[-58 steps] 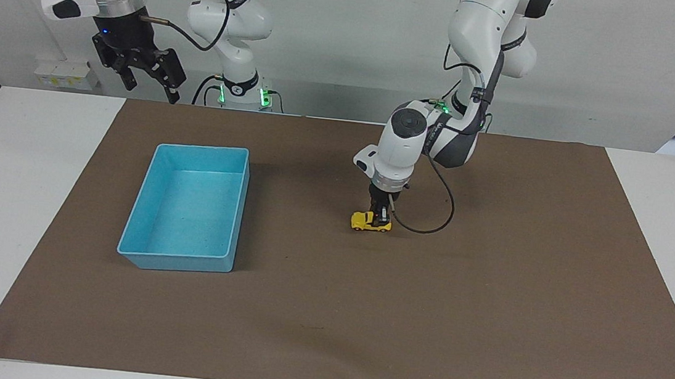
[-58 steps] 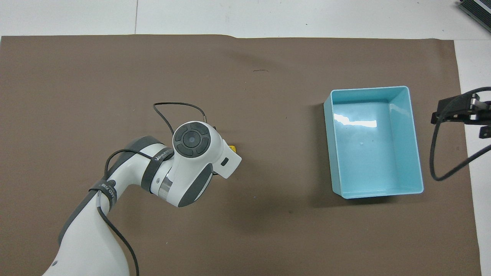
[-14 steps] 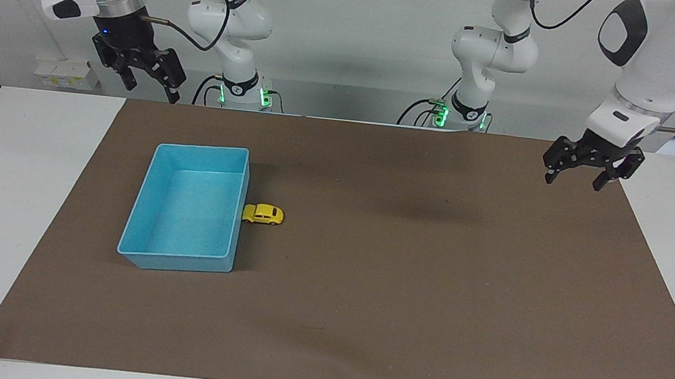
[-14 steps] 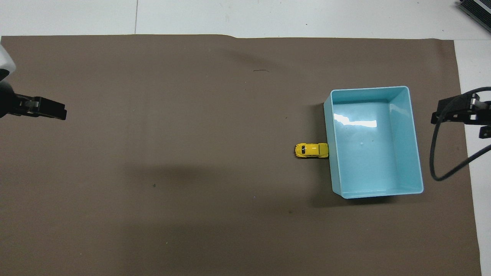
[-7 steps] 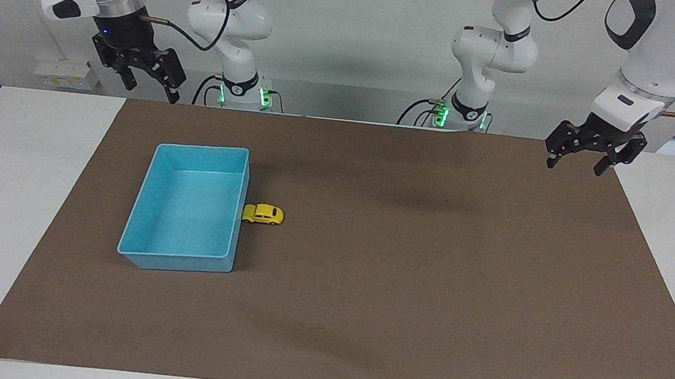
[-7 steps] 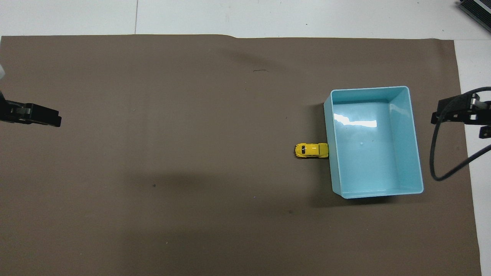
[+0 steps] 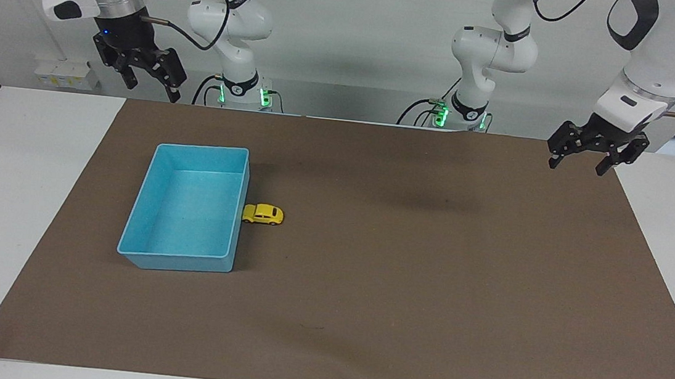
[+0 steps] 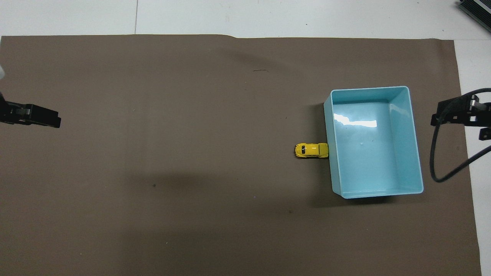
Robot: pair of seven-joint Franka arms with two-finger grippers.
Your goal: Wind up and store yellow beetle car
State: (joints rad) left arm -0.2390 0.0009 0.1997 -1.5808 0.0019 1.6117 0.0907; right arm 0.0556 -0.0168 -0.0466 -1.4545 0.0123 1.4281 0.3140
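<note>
Light-blue plastic forms the open bin (image 7: 187, 209), seen toward the right arm's end of a brown paper mat (image 7: 401, 295) in the facing view. No object is seen inside it. The yellow beetle car (image 7: 263, 214) sits on the mat just beside the bin's long wall, its nose apparently touching the wall, all four wheels down. Storing is judged not yet done, since the car is outside the bin; whether the winding was carried out cannot be told from the car itself. What is judged left is for the car to be picked up and set in the bin.

Above the mat's corner nearest its own base, the right gripper (image 7: 149, 78) is held high, fingers spread and empty; this arm is judged to be waiting. Over the mat's edge at the left arm's end, the left gripper (image 7: 585, 156) hangs raised, fingers parted, nothing held.

The mat is laid over a white table (image 7: 15, 195). A pale grey wall is seen past the arm bases, where green lights glow.
</note>
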